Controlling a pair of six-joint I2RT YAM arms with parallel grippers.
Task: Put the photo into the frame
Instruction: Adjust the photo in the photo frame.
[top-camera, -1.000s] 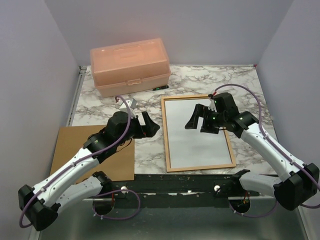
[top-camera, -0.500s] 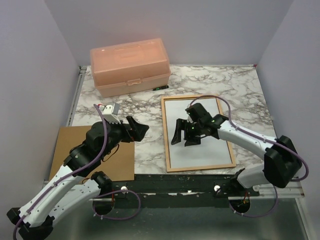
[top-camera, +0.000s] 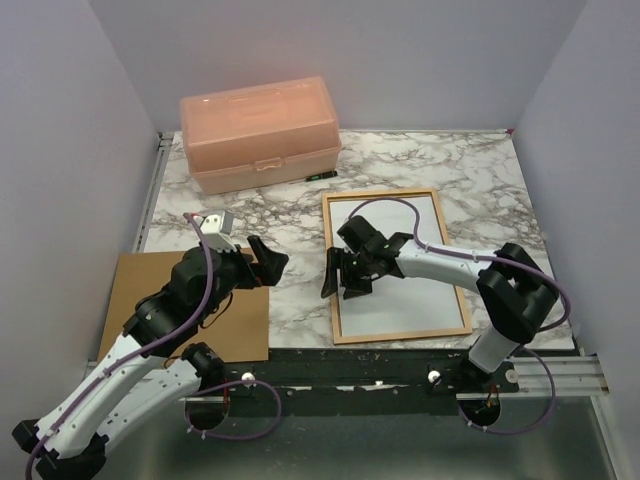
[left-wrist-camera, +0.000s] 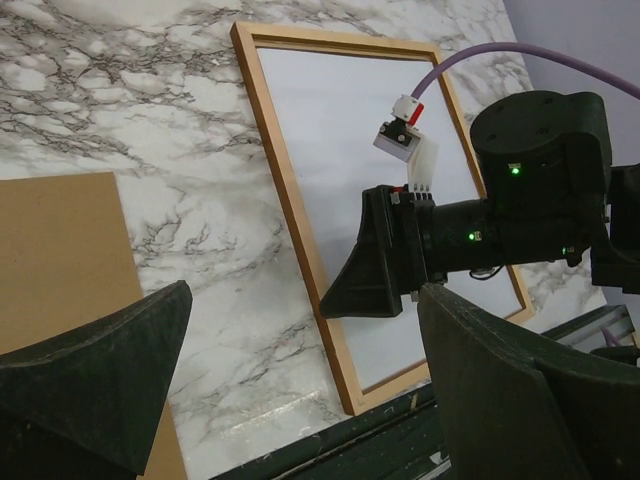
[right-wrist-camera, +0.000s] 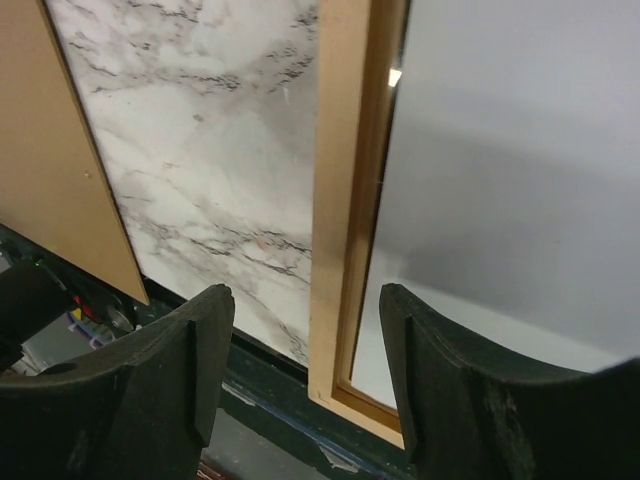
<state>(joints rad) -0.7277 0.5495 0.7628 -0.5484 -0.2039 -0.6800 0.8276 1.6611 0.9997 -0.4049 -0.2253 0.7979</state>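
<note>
From above, the frame (top-camera: 405, 333) lies flat on the marble table (top-camera: 470, 170). The photo (top-camera: 420, 290) is inside it, white side up. The right gripper (top-camera: 343, 275) hangs over the frame's left edge. The left gripper (top-camera: 270, 260) is beside the brown board (top-camera: 245, 320).

The left wrist view shows its fingers (left-wrist-camera: 100, 370) wide apart, holding nothing.

The right wrist view shows that gripper's fingers (right-wrist-camera: 150, 380) apart, one on each side of the frame's edge.
</note>
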